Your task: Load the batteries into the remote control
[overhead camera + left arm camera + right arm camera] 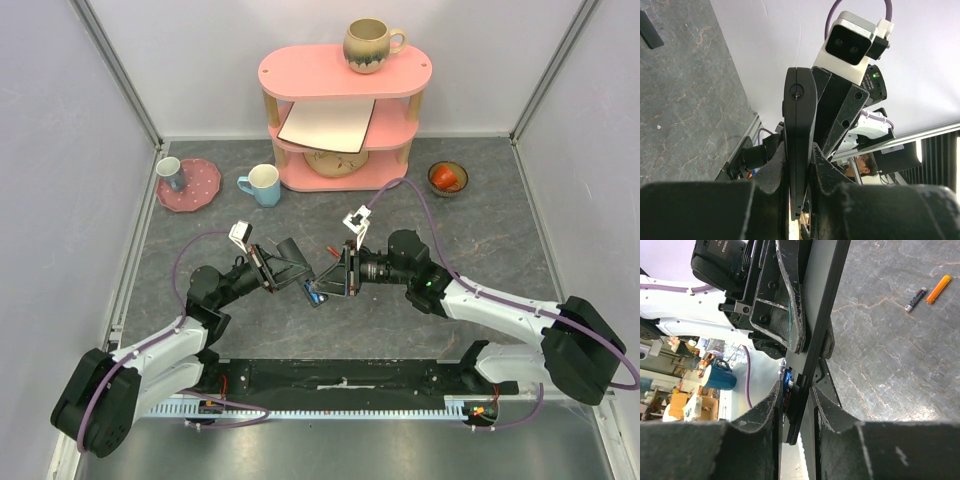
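Observation:
The remote control (318,290) is a slim black bar held in the air between both grippers at the table's middle. My left gripper (300,272) is shut on its middle; in the left wrist view the remote (799,115) stands edge-on between its fingers. My right gripper (334,280) is shut on one end, with the remote (816,335) edge-on there too. A blue battery (788,385) sits in its open compartment and also shows in the top view (316,294). An orange battery (938,288) and a dark battery (915,299) lie on the table.
A small black flat piece (650,30) lies on the grey table. A pink shelf (340,110) with a mug (370,45) on top stands at the back. A blue mug (263,185), a pink plate (200,190) and a small bowl (447,178) stand near it.

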Controlling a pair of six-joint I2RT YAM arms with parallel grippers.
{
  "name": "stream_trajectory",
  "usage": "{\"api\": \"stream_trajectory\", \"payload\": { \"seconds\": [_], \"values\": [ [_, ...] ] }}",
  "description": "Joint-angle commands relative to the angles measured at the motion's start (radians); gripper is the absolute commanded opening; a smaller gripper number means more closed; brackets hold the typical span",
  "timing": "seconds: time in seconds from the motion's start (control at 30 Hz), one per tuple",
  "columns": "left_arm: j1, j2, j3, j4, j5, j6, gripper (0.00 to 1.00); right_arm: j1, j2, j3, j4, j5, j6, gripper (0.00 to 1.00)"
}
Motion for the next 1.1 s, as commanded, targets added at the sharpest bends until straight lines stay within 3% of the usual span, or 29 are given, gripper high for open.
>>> {"api": "stream_trajectory", "payload": {
  "seconds": [0.0, 0.03, 0.07, 0.23, 0.77, 0.87, 0.97, 1.0, 1.07],
  "values": [
    [-0.015, -0.022, 0.009, 0.043, 0.049, 0.011, 0.02, -0.012, 0.015, -0.004, 0.047, -0.022, 0.029, 0.31],
    [-0.015, -0.022, 0.009, 0.035, 0.049, 0.014, 0.02, -0.015, 0.013, -0.001, 0.052, -0.030, 0.039, 0.41],
    [-0.015, -0.022, 0.007, 0.031, 0.048, 0.017, 0.02, -0.018, 0.007, -0.001, 0.053, -0.036, 0.048, 0.45],
    [-0.015, -0.025, 0.009, 0.015, 0.045, 0.034, 0.02, -0.023, 0.001, 0.005, 0.064, -0.088, 0.097, 0.52],
    [-0.015, -0.019, 0.041, -0.006, 0.040, 0.052, 0.02, -0.023, 0.053, 0.001, -0.028, -0.197, 0.077, 0.41],
    [-0.015, -0.021, 0.045, -0.005, 0.039, 0.054, 0.02, -0.023, 0.061, -0.005, -0.026, -0.197, 0.080, 0.36],
    [-0.015, -0.022, 0.046, -0.005, 0.039, 0.055, 0.02, -0.023, 0.067, -0.007, -0.019, -0.195, 0.085, 0.19],
    [-0.017, -0.024, 0.044, -0.008, 0.039, 0.055, 0.02, -0.023, 0.071, -0.008, -0.011, -0.197, 0.094, 0.09],
    [-0.015, -0.025, 0.041, -0.008, 0.039, 0.055, 0.02, -0.023, 0.076, -0.011, 0.004, -0.198, 0.102, 0.00]
  ]
}}
